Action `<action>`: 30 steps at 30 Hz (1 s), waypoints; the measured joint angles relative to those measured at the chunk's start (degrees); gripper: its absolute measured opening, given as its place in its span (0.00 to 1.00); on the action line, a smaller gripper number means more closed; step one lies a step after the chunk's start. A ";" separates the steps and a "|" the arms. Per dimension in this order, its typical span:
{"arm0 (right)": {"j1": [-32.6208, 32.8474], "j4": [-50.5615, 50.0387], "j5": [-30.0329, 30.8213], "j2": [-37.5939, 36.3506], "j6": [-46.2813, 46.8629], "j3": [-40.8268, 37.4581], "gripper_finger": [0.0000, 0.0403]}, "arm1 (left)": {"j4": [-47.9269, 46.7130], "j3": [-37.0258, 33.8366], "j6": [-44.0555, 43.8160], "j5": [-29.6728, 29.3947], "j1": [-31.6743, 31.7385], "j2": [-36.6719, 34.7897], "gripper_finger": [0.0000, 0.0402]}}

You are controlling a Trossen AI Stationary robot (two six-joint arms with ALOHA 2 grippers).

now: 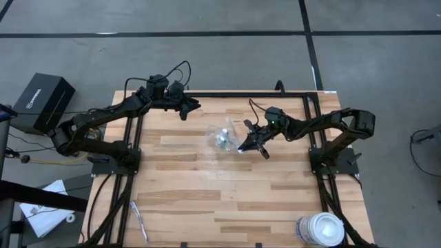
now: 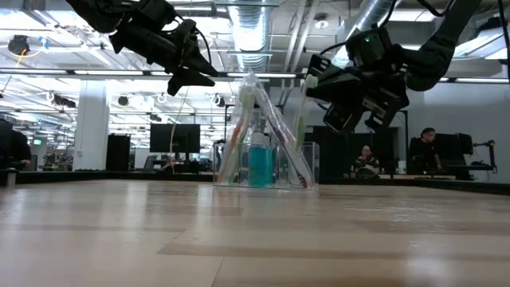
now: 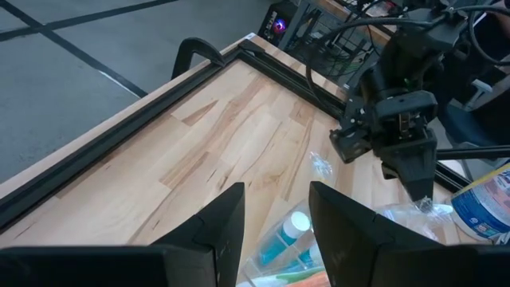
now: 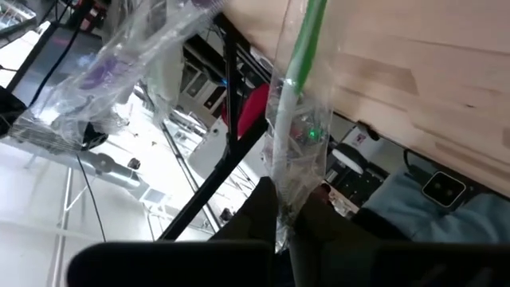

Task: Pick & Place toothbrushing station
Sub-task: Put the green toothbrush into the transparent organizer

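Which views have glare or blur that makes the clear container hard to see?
High view: clear container is a faint shiny patch. Low view: bright ceiling lights behind it, bottle of teal liquid still plain. Right wrist view: wrapped toothbrush close and blurred.

Clear plastic container (image 2: 267,163) w/ bottle of teal liquid, white cap; green-handled toothbrush (image 4: 301,48). Light wood plank table (image 1: 200,193), black frame. White round tub (image 1: 320,229), blue label.
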 joint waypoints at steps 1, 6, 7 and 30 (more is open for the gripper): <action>-0.01 -0.02 0.04 0.00 -0.13 0.00 0.01 | 0.00 0.00 0.00 0.00 0.00 -0.02 0.34; -0.50 0.49 0.19 0.00 -0.90 0.02 0.13 | 0.00 0.00 -0.36 0.00 0.00 -0.01 0.34; -0.52 0.50 0.18 -0.01 -0.90 0.13 0.16 | -0.02 0.00 -0.39 0.00 0.00 -0.02 0.34; 3.33 -0.33 -6.34 -0.55 -1.09 0.04 0.62 | -0.09 0.00 -0.39 0.00 0.02 0.00 0.34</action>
